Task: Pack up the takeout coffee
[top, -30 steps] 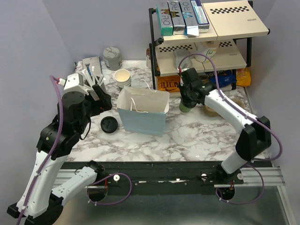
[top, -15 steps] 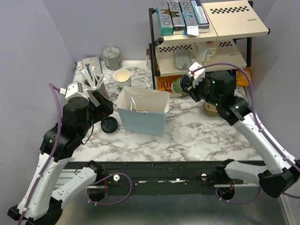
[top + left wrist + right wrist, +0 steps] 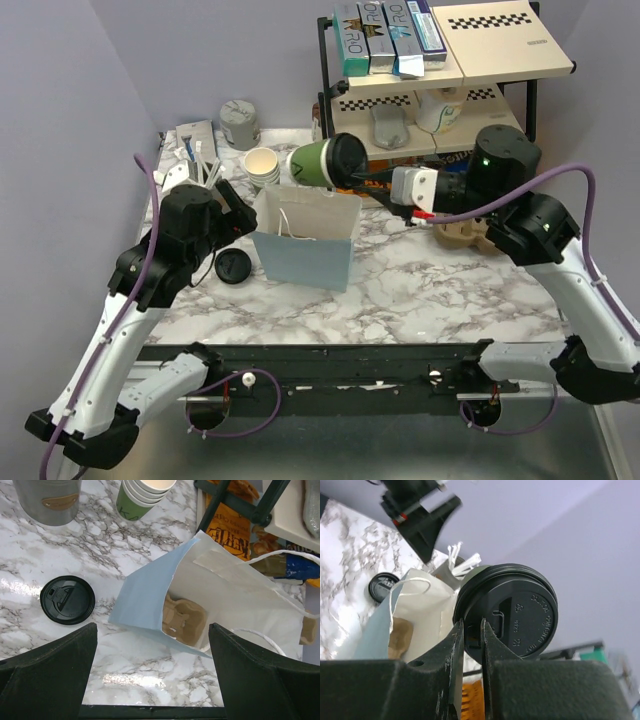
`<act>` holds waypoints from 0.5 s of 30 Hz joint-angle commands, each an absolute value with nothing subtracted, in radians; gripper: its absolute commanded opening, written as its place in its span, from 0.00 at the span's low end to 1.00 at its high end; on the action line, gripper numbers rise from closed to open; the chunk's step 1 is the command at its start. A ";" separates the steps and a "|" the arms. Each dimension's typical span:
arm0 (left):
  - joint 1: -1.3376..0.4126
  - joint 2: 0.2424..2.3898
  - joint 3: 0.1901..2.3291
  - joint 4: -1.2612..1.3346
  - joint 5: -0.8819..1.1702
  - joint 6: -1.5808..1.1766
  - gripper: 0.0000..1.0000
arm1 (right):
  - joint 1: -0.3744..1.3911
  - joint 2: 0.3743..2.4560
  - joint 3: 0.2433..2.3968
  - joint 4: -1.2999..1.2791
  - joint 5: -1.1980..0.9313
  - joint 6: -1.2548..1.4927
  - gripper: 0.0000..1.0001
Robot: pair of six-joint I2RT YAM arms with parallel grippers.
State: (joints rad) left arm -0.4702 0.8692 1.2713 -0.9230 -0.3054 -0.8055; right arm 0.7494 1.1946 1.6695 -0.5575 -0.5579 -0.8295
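Note:
The takeout coffee (image 3: 325, 162), green with a black lid (image 3: 515, 612), hangs on its side in the air over the back edge of the open paper bag (image 3: 300, 255). Its lid faces my right gripper (image 3: 352, 178), which is shut on the lid's rim (image 3: 471, 625). My left gripper (image 3: 232, 208) stands open just left of the bag, nothing between its fingers (image 3: 152, 627). In the left wrist view the bag (image 3: 145, 600) gapes open with a brown cardboard carrier (image 3: 185, 620) at its bottom.
A loose black lid (image 3: 232, 267) lies on the marble left of the bag. A stack of lidless cups (image 3: 262, 165) and a grey tin (image 3: 240, 125) stand behind it. A black shelf rack (image 3: 430, 90) with boxes fills the back right.
My right arm has carried the coffee up from beside the rack and left over the bag, tipping it onto its side. My left gripper has shifted closer to the bag.

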 commanded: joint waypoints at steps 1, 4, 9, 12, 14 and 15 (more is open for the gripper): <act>-0.440 0.884 1.293 -0.933 -0.270 -0.805 0.99 | 0.779 1.319 1.810 -0.809 -0.724 -1.104 0.01; -0.410 0.865 1.289 -0.960 -0.270 -0.801 0.99 | 0.799 1.426 1.939 -0.943 -0.700 -1.210 0.01; -0.368 0.838 1.272 -1.005 -0.272 -0.788 0.99 | 0.815 1.597 2.179 -1.162 -0.626 -1.337 0.01; -0.353 0.838 1.264 -1.014 -0.268 -0.776 0.99 | 0.818 1.644 2.220 -1.249 -0.627 -1.406 0.01; -0.339 0.841 1.258 -1.008 -0.259 -0.770 0.99 | 0.822 1.654 2.233 -1.295 -0.670 -1.439 0.01; -0.333 0.844 1.253 -1.006 -0.249 -0.767 0.99 | 0.822 1.654 2.232 -1.302 -0.682 -1.465 0.01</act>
State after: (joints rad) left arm -0.3595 0.8429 1.2694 -0.9836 -0.2832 -0.7925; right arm 0.8120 1.6543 2.1777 -1.1320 -0.6357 -1.3220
